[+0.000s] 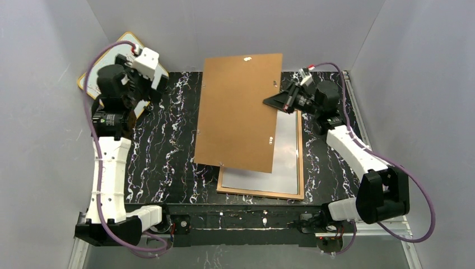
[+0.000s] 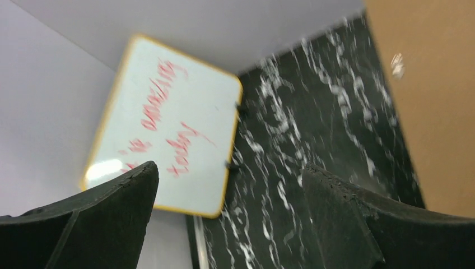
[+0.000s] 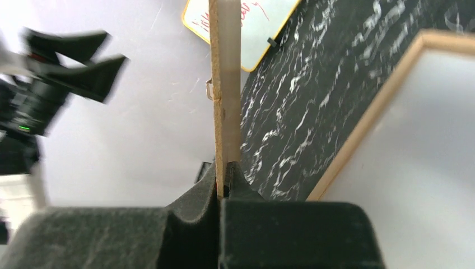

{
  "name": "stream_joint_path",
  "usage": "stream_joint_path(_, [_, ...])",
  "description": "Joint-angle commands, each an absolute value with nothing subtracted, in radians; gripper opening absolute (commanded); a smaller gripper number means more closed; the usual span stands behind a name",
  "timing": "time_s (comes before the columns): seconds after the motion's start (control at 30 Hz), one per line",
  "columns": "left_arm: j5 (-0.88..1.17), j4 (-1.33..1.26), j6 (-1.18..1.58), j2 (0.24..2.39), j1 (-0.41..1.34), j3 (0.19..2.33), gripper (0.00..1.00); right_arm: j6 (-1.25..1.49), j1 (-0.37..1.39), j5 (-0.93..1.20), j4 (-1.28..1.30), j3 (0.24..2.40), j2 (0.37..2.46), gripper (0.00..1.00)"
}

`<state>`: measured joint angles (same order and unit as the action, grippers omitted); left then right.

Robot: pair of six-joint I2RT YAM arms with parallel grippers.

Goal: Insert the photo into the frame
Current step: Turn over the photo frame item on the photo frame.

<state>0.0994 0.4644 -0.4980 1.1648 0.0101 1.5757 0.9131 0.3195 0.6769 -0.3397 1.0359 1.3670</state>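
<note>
My right gripper [image 1: 278, 101] [image 3: 224, 180] is shut on the right edge of the brown backing board [image 1: 238, 112] [image 3: 226, 84]. It holds the board tilted above the table, over the left part of the frame. The light-wood frame [image 1: 301, 151] [image 3: 369, 112] lies flat on the black marbled table [image 1: 168, 151]. A plain whitish surface [image 1: 285, 151] fills the frame; I cannot tell whether it is the photo's white back or the bare pane. No printed side of the photo shows. My left gripper [image 1: 152, 84] [image 2: 229, 190] hangs open and empty in the air at the far left.
A yellow-rimmed whiteboard [image 1: 89, 78] [image 2: 168, 123] with red writing leans at the back left corner, close behind my left gripper. Grey walls enclose the table on three sides. The arm bases sit along the near edge.
</note>
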Motion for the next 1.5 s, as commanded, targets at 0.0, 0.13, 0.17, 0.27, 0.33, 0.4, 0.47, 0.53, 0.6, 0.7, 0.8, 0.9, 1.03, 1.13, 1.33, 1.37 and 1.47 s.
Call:
stream_joint_path(0.0, [0.105, 0.578, -0.532, 1.15, 0.011, 1.406, 0.98, 1.203, 0.186, 0.831, -0.531, 0.912, 1.262, 0.01])
stream_joint_path(0.13, [0.194, 0.604, -0.561, 1.174, 0.012, 1.266, 0.98, 1.266, 0.087, 0.929, -0.502, 0.823, 1.209, 0.01])
stream_joint_path(0.17, [0.224, 0.616, -0.569, 1.19, 0.012, 1.244, 0.98, 1.216, 0.056, 0.941, -0.424, 0.829, 1.198, 0.01])
stream_joint_path(0.27, [0.298, 0.637, -0.578, 1.251, 0.023, 1.204, 0.98, 1.093, -0.004, 0.967, -0.2, 0.851, 1.171, 0.01])
stream_joint_path(0.33, [0.332, 0.64, -0.575, 1.302, 0.038, 1.196, 0.98, 1.009, -0.036, 1.004, -0.083, 0.872, 1.185, 0.01])
stream_joint_path(0.4, [0.35, 0.642, -0.576, 1.36, 0.066, 1.202, 0.98, 0.903, -0.053, 1.028, 0.073, 0.912, 1.219, 0.01])
stream_joint_path(0.47, [0.352, 0.641, -0.581, 1.417, 0.096, 1.212, 0.98, 0.808, -0.065, 1.043, 0.189, 0.945, 1.254, 0.01])
stream_joint_path(0.53, [0.356, 0.638, -0.583, 1.474, 0.121, 1.22, 0.98, 0.731, -0.085, 1.061, 0.28, 0.982, 1.295, 0.01])
stream_joint_path(0.6, [0.359, 0.633, -0.589, 1.532, 0.146, 1.23, 0.98, 0.652, -0.112, 1.064, 0.382, 1.026, 1.321, 0.01])
stream_joint_path(0.7, [0.379, 0.626, -0.59, 1.598, 0.168, 1.246, 0.98, 0.616, -0.132, 1.064, 0.406, 1.04, 1.328, 0.01])
stream_joint_path(0.8, [0.404, 0.622, -0.595, 1.647, 0.183, 1.253, 0.98, 0.668, -0.148, 1.102, 0.32, 1.004, 1.34, 0.01])
stream_joint_path(0.9, [0.417, 0.595, -0.59, 1.67, 0.189, 1.243, 0.98, 0.68, -0.15, 1.124, 0.275, 0.995, 1.367, 0.01])
stream_joint_path(1.03, [0.404, 0.558, -0.569, 1.702, 0.201, 1.224, 0.98, 0.663, -0.151, 1.127, 0.265, 1.015, 1.419, 0.01])
stream_joint_path(1.13, [0.375, 0.53, -0.555, 1.717, 0.206, 1.221, 0.98, 0.621, -0.15, 1.126, 0.306, 1.052, 1.465, 0.01])
stream_joint_path(1.33, [0.388, 0.506, -0.562, 1.706, 0.206, 1.207, 0.98, 0.569, -0.149, 1.12, 0.339, 1.09, 1.531, 0.01])
stream_joint_path(1.37, [0.387, 0.505, -0.561, 1.706, 0.206, 1.207, 0.98, 0.58, -0.149, 1.124, 0.317, 1.083, 1.536, 0.01])
stream_joint_path(1.47, [0.375, 0.507, -0.572, 1.707, 0.205, 1.198, 0.98, 0.617, -0.15, 1.139, 0.236, 1.046, 1.543, 0.01])
